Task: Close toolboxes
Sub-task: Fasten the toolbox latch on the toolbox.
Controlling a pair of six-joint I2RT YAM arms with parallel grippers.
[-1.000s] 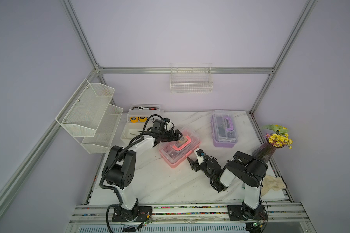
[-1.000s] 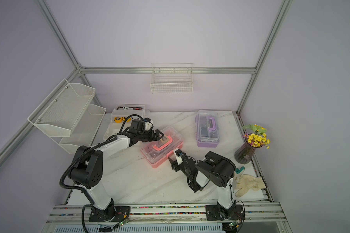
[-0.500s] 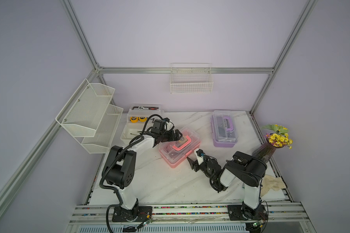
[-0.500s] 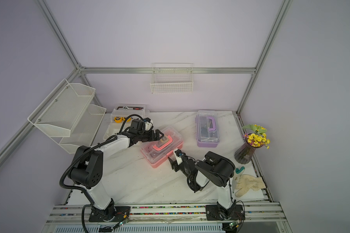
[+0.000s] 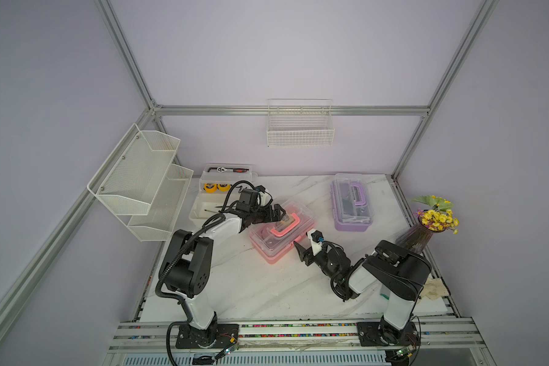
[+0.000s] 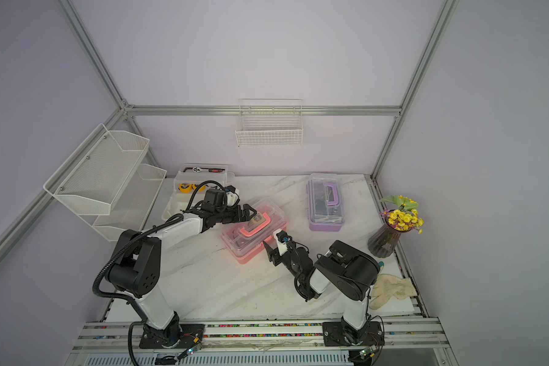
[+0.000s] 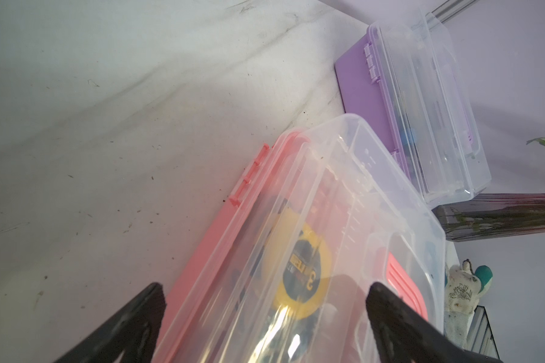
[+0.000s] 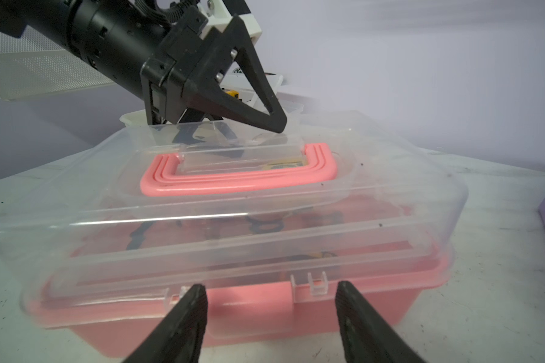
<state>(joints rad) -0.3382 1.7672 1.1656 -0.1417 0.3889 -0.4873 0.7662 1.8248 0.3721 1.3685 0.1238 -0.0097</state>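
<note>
Right gripper [image 8: 268, 292], jaws apart and empty, faces the pink toolbox [image 8: 249, 314] at frame centre, its long axis crosswise ahead, front face nearest me; my left gripper [image 5: 276, 213], spread wide, seems to rest on its lid [image 8: 233, 220].

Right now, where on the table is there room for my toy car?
Biggest bare patch: the table's near side, between its front edge and the pink toolbox. Smaller one at the back, between white toolbox and purple toolbox. Crowded: around the pink toolbox, where left end effector and right end effector sit.
</note>
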